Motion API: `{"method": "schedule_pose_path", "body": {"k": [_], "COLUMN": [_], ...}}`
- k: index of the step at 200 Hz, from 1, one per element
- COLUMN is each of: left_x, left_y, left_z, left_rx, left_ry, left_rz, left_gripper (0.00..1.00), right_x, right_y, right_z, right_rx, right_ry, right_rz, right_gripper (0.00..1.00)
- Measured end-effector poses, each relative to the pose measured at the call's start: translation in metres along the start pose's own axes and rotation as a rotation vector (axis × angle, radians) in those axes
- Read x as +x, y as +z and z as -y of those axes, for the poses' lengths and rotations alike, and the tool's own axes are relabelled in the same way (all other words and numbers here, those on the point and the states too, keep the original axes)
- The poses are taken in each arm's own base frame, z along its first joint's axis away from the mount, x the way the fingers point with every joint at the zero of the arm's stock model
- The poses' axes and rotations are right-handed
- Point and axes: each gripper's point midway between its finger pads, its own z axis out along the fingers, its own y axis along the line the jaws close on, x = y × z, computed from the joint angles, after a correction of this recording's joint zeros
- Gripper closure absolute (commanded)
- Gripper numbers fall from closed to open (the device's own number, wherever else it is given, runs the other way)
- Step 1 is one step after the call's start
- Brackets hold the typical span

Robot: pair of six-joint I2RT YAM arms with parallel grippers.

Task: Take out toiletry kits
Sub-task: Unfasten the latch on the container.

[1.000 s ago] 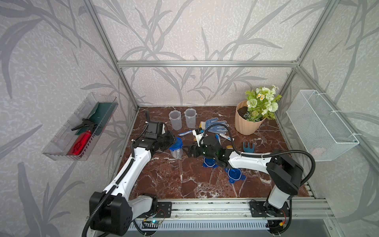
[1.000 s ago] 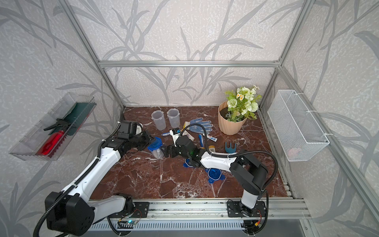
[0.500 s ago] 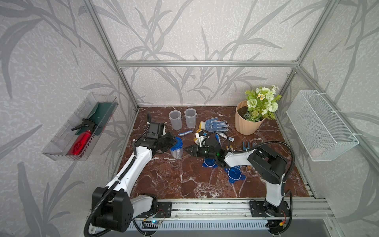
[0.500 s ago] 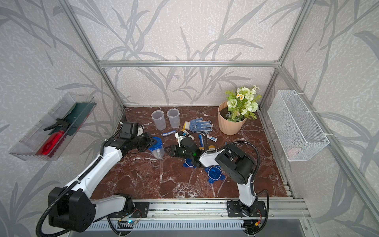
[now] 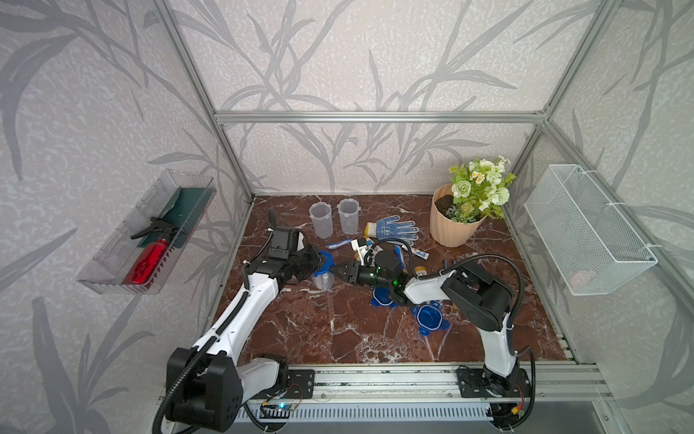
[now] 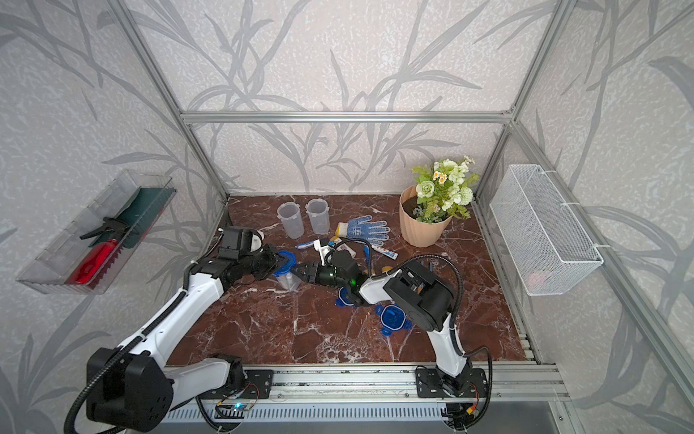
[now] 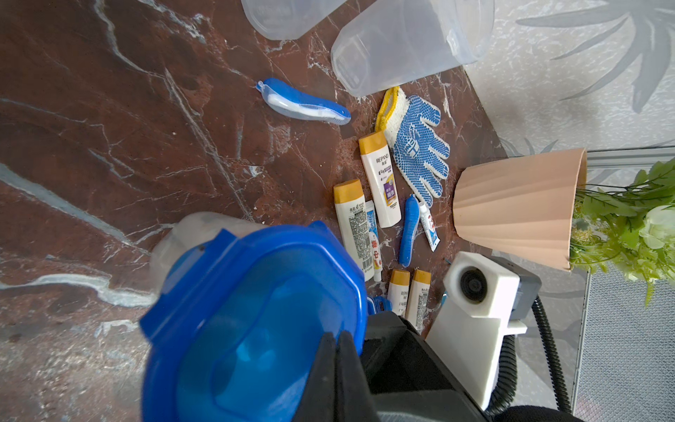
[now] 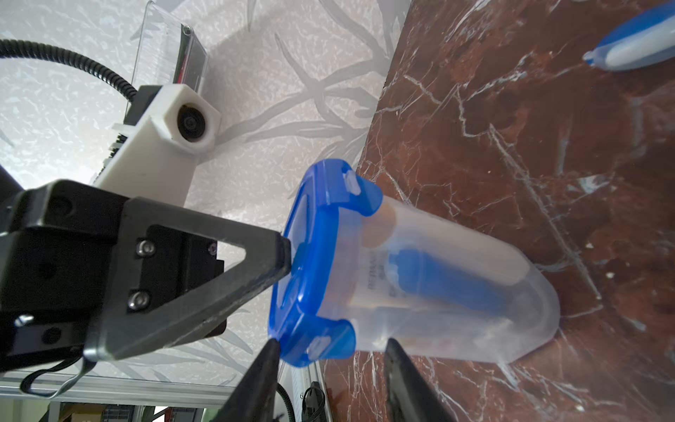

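A clear cup (image 5: 322,277) with a blue lid (image 5: 326,259) stands on the marble floor, a blue toothbrush (image 8: 438,281) and a gold-capped bottle (image 8: 380,226) inside it. My left gripper (image 7: 338,336) is shut, its tip pressing on the lid's (image 7: 255,321) top. My right gripper (image 8: 330,347) reaches in level from the right; one finger touches the lid's (image 8: 314,255) edge, the other the cup's (image 8: 475,292) wall, astride a lid clip. Loose kit pieces lie behind: bottles (image 7: 378,179), toothbrushes (image 7: 303,104), toothpaste tubes (image 7: 429,226).
Two empty clear cups (image 5: 320,220) stand at the back, a blue-dotted glove (image 5: 394,227) beside them. A peach flower pot (image 5: 454,221) fills the back right corner. Two loose blue lids (image 5: 430,315) lie under my right arm. A wire basket (image 5: 586,229) hangs on the right wall, a clear tray (image 5: 150,233) on the left wall.
My right gripper has narrowed its jaws around the lid's clip, and the right arm's elbow has folded in toward the middle. The left gripper stays pressed on the lid.
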Motion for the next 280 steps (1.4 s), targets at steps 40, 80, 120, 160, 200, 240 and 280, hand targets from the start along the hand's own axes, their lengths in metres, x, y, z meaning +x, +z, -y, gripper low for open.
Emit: {"method": "schedule_pose_path", "body": {"k": [40,80,120,160,200,240,280], "left_x": [0.0,0.001,0.004,0.01,0.01,0.009,0.009], "left_y": [0.001,0.001,0.001,0.001,0.001,0.003,0.003], "left_z": [-0.001,-0.001,-0.002,-0.006,-0.009,-0.009,-0.01], "left_rx": [0.01,0.028,0.047,0.063,0.07,0.083,0.087], "left_ry": [0.003,0.004,0.01,0.006,0.004,0.001,-0.004], "left_rz": [0.008,0.021,0.03,0.033,0.05,0.062,0.068], "left_gripper": [1.0,1.0,1.0,1.0,1.0,1.0,1.0], "right_x": [-0.003,-0.001,0.0,0.001,0.003,0.004,0.006], "right_y": [0.003,0.006,0.005,0.006,0.006,0.006,0.006], "right_z": [-0.008,-0.005,-0.009,-0.008,-0.009,-0.008,-0.009], "right_rx": [-0.044,-0.076,-0.093,-0.115,-0.129,-0.128,-0.132], "right_ry": [0.016,0.049,0.063,0.083,0.094,0.094,0.092], "right_rz": [0.006,0.001,-0.005,-0.008,-0.012,-0.018,-0.026], "right_gripper": [0.6,0.62,0.64,0.68,0.71,0.74,0.76]}}
